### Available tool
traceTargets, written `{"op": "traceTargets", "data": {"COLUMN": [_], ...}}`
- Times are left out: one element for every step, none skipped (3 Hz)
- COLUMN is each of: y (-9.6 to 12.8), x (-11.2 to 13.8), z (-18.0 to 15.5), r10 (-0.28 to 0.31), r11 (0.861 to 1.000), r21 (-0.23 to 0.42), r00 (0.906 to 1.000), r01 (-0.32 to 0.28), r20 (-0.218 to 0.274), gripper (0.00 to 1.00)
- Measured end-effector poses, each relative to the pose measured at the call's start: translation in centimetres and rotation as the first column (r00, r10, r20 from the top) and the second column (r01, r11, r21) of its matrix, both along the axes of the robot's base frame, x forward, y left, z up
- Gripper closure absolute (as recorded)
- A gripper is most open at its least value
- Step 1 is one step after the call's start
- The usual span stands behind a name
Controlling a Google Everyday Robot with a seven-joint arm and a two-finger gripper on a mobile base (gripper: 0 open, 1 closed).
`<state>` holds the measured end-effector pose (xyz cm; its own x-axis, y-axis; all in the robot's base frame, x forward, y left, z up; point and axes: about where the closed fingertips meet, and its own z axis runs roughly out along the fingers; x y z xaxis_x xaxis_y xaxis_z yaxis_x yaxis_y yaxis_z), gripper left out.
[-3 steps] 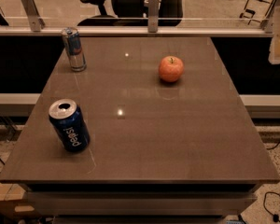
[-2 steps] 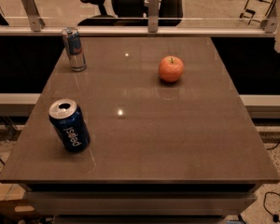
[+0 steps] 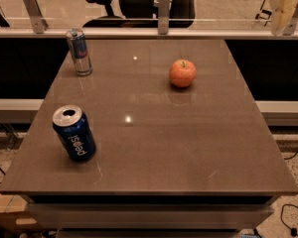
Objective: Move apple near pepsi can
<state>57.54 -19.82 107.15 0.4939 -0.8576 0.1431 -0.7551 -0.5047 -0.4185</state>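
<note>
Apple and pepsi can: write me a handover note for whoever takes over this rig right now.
Gripper: at the view's top right edge, above the table's far right corner, well apart from both task things.
Apple: upright on the table, far right of centre, untouched.
Pepsi can: near the front left corner.
Slim silver-and-blue can: far left; leave it.
Done: nothing yet.
Left: reach and grasp the apple, set it beside the pepsi can, release.

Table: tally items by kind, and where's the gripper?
Cans: 2 (pepsi can, slim silver-and-blue can)
Apples: 1 (apple)
Total: 3
The gripper hangs at upper right, past the far edge of the table.
</note>
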Motion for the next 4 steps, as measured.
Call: {"op": "traceTargets", "data": {"y": [0.3, 0.7, 1.1, 1.7], "x": [0.9, 1.6, 1.8, 3.1], "z": [0.4, 0.7, 0.5, 0.0], "r10": [0.019, 0.023, 0.063, 0.165], "r11": [1.000, 1.000, 0.998, 0.986], "r21": [0.001, 0.008, 0.000, -0.026], "r00": [0.9990, 0.9974, 0.9968, 0.9857], "r01": [-0.019, -0.023, -0.063, -0.164], "r20": [0.040, 0.068, 0.050, 0.034], "gripper": [0.00, 0.00, 0.00, 0.00]}}
